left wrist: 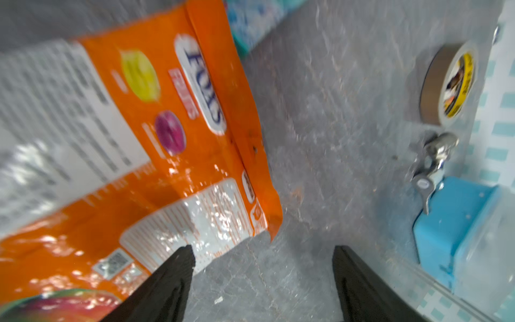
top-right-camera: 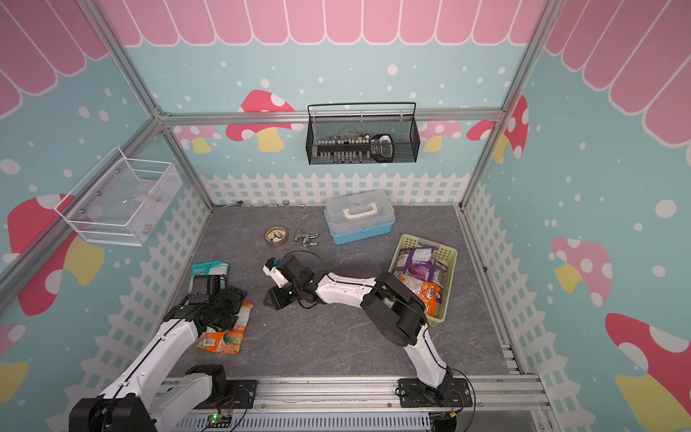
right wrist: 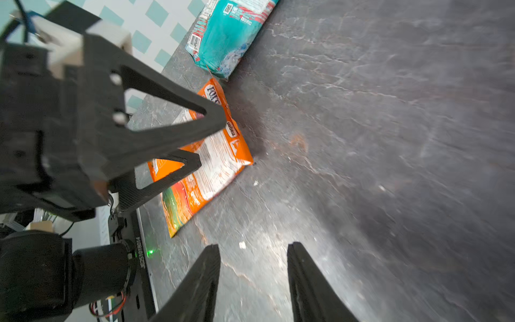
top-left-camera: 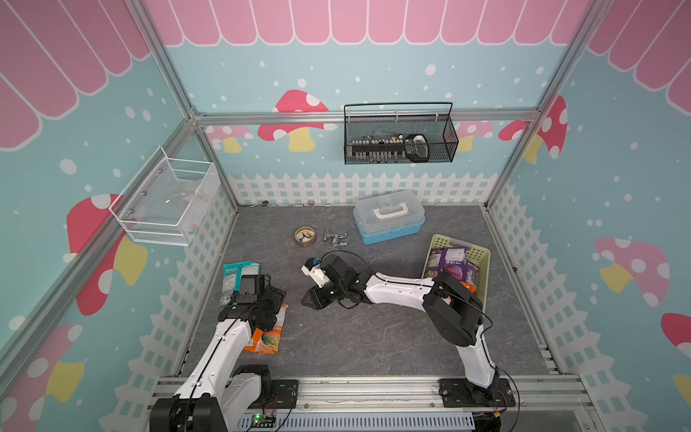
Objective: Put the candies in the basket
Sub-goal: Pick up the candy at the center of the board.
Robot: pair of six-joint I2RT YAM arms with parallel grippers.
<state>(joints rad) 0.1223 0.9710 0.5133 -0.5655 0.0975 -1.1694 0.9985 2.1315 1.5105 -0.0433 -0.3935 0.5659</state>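
The orange bag (right wrist: 217, 172) lies flat on the grey surface (right wrist: 390, 139). The left hand (right wrist: 211, 142) hangs over the orange bag, its 2 fingers spread. The teal bag (right wrist: 231, 41) lies just beyond the orange bag's far corner. The right hand (right wrist: 253, 245), fingers parted around nothing, is beside the orange bag's other end.

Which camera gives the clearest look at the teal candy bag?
The right wrist view: the teal candy bag is cut off by the top edge but sharp. In both top views the bag is partly covered by the left arm. The left wrist view catches only a blurred corner.
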